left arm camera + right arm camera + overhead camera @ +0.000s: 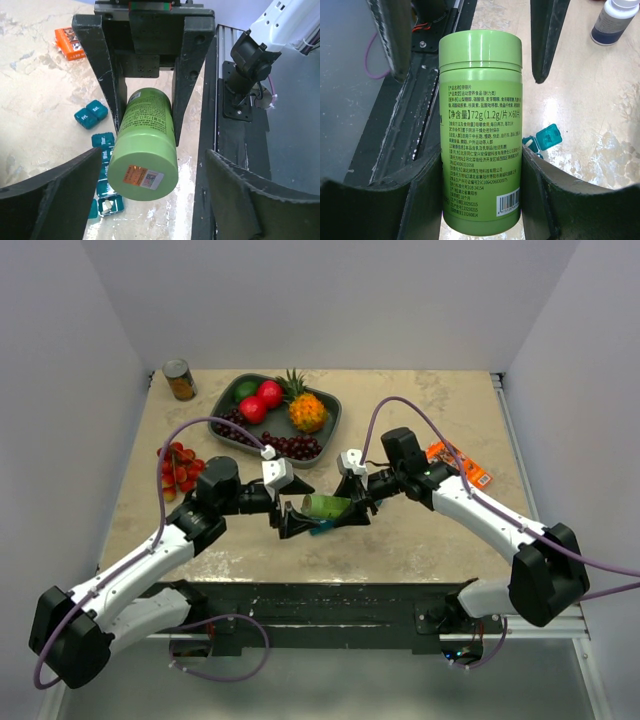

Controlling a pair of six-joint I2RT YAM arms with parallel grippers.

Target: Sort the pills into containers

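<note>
The right fingers (405, 205) gripped the green bottle (480, 125), cap on, the left fingers (50, 200) spread wide at its cap end — sorting looked barely begun, the teal containers (86, 116) lying on the counter (40, 75) beneath.

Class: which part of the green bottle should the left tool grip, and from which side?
Grip the cap of the green bottle. The right tool clamps its base end, so the cap end juts free toward the open left tool. Come along its axis from the left, one finger either side.
</note>
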